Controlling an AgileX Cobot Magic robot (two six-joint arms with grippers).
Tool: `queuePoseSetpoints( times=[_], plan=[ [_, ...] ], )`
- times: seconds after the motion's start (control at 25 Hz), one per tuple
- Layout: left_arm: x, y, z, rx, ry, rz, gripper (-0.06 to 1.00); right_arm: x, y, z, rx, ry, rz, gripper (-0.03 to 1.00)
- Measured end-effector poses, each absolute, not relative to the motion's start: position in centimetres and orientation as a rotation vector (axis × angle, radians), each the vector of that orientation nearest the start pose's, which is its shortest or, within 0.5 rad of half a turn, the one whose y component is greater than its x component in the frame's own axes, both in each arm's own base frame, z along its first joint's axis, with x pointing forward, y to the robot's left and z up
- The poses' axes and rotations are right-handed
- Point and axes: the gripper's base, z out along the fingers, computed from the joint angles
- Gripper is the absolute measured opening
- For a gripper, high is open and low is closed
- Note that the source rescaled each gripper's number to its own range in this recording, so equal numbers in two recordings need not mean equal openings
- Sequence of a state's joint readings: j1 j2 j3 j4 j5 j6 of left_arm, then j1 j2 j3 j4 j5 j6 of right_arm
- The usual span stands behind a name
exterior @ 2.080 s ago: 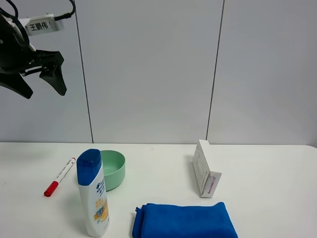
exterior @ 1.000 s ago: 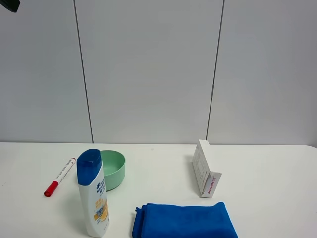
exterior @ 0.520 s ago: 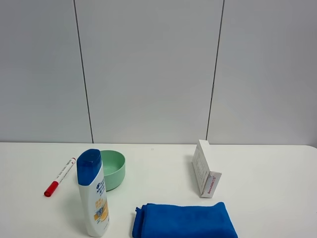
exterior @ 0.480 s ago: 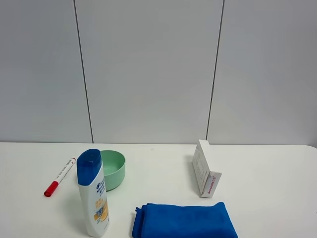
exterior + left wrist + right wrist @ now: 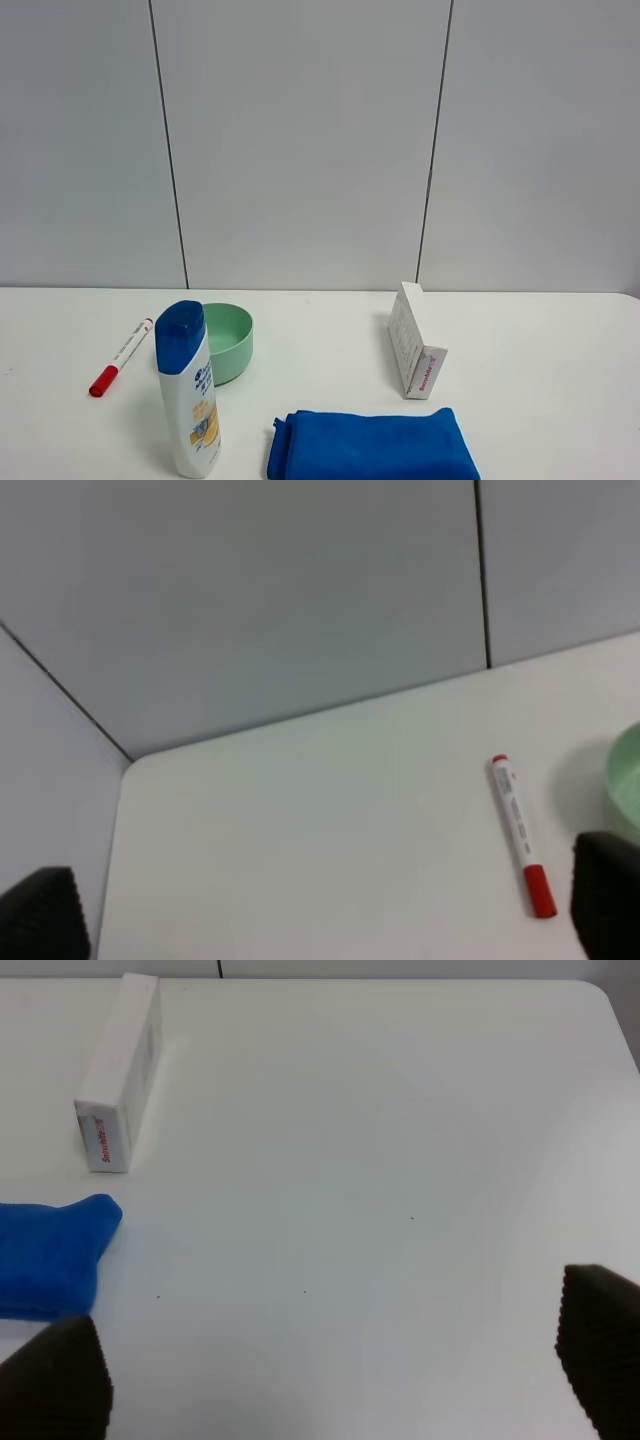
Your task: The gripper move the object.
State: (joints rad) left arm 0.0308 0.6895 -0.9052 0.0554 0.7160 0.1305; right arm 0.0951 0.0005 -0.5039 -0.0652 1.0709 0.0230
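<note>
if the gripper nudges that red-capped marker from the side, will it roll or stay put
The marker is slim and round, lying flat on the smooth white table, so it would probably roll. It looks light and stiff, likely easy to lift, though the narrow barrel might slip between the fingers.

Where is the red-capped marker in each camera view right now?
Exterior high: marker lies on the table at left, beside the shampoo bottle.
Left wrist: marker lies at right, red cap toward the camera.
Right wrist: not in it.
Shared landmark: the green bowl, at the marker's side.
</note>
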Motion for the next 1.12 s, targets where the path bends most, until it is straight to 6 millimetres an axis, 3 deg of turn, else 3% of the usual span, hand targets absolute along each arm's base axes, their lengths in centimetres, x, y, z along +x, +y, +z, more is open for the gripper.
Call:
queuePoseSetpoints(
  times=[0.68,1.12],
  plan=[
    [0.8,0.3,34.6,-0.007,1.847,0.088,1.00,-0.5,-0.6,27.8,-0.070,2.048,-0.005,1.00],
    [-1.5,0.3,32.9,-0.014,1.889,0.086,1.00,-0.5,-0.6,27.8,-0.070,2.048,-0.005,1.00]
  ],
)
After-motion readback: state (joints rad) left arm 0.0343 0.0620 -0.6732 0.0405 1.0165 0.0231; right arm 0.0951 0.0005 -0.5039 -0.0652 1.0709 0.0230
